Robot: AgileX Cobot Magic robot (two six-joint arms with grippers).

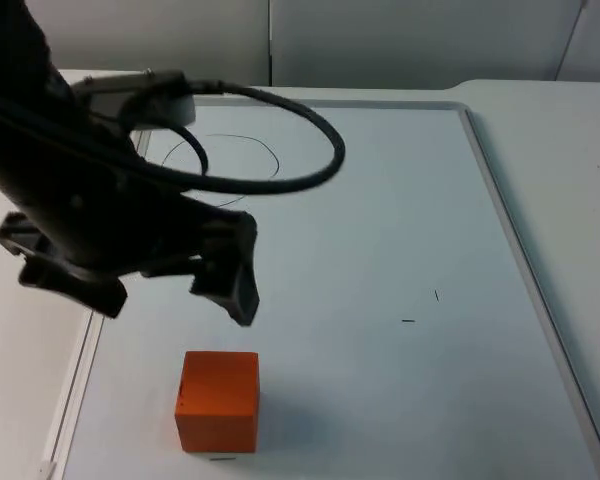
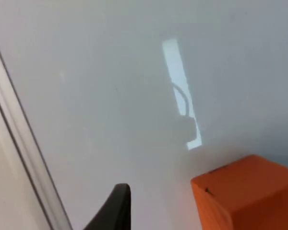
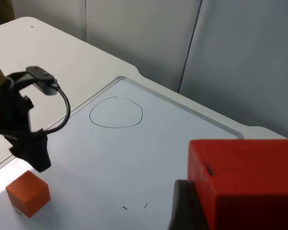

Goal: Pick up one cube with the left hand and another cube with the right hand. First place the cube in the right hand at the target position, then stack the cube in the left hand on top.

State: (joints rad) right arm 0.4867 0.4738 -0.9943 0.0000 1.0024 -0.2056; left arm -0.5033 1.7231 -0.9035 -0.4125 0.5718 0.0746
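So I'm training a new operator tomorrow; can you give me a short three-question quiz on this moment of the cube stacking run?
1. True or false: the left gripper is shut on the orange cube lying on the whiteboard.
2. What does the right gripper hold? A) a red cube B) a blue ball C) nothing
3. Fill in: the target on the whiteboard is a hand-drawn black ____.

Key: 1 false, it hovers above the orange cube, apart from it; 2 A; 3 circle.

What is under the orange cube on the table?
The orange cube sits flat on the white board. A small dark mark pokes out at its front edge; anything else beneath is covered. The left gripper hovers above it.
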